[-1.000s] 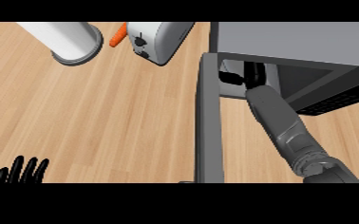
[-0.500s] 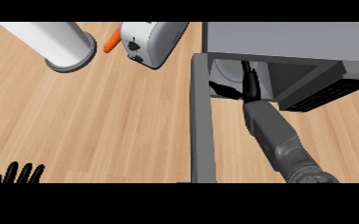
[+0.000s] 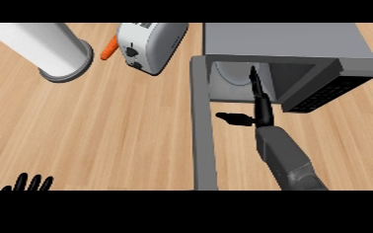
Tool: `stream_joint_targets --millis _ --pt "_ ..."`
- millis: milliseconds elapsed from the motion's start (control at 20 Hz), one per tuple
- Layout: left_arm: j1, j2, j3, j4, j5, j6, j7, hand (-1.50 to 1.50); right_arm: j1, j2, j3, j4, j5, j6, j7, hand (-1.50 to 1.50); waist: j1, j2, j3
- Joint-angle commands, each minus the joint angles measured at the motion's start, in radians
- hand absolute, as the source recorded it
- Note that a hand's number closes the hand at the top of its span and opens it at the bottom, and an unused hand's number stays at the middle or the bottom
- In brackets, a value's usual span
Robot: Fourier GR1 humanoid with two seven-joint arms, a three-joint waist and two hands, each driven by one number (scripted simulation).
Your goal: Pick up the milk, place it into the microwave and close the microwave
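Right hand (image 3: 256, 101), black and thin, points its straight fingers into the mouth of the grey box-shaped microwave (image 3: 291, 44), with its thumb sticking out to the side and nothing held in it. Just past the fingertips, inside the microwave, sits a pale rounded thing (image 3: 232, 74) that I think is the milk, though it is too dim to be sure. It looks like the milk is already in, so the job now is closing up. To do that well, the hand should slide straight back out without bumping the milk, then go round to the outer side of the long grey microwave door (image 3: 204, 128), which stands open beside it, and push it shut. Left hand (image 3: 29, 183) rests open at the low left edge of the wooden tabletop (image 3: 109, 123), fingers up.
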Motion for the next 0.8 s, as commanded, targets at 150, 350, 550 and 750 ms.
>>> stream_joint_targets --millis 150,350,550,750 --pt "-0.011 0.011 -0.021 -0.033 -0.033 0.000 0.062 -1.50 0.115 -0.011 0.024 -0.023 0.007 0.191 -0.087 -1.50 -0.021 -0.008 -0.001" --pt "0.003 0.000 -0.056 0.005 -0.098 -0.025 0.027 -1.50 0.221 -0.033 0.058 -0.089 0.022 0.221 -0.095 -1.50 -0.032 -0.014 -0.002" --pt "-0.047 -0.011 -0.054 0.039 -0.079 -0.005 0.069 -1.50 0.315 -0.103 0.064 -0.245 -0.007 0.273 -0.040 -1.50 -0.054 -0.020 -0.004" --pt "-0.079 0.018 -0.093 0.070 -0.098 -0.064 0.068 -1.50 0.423 -0.098 0.064 -0.355 -0.036 0.274 -0.034 -1.50 -0.048 -0.017 -0.003"
